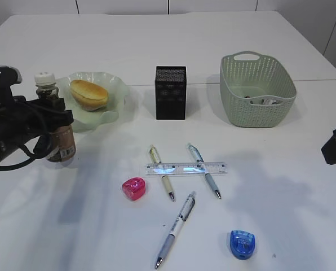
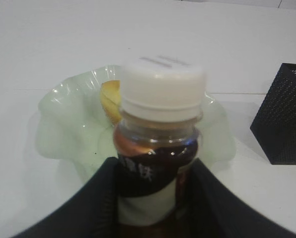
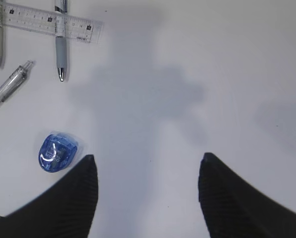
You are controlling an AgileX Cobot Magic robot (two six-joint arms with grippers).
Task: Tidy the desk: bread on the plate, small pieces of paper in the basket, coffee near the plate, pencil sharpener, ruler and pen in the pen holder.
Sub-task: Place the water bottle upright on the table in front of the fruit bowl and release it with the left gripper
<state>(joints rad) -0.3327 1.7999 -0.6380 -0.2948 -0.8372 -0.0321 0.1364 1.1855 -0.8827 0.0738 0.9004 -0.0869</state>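
coffee (image 2: 158,163) sits clamped in my left claw (image 2: 155,198), just this side of the plate (image 2: 53,124) where the bread (image 1: 89,94) lies. i set it down upright, then release slowly. right claw (image 3: 145,191) hangs open, empty.

exterior: slanted down, front | left wrist: close on coffee (image 2: 158,148) | right wrist: probably straight down
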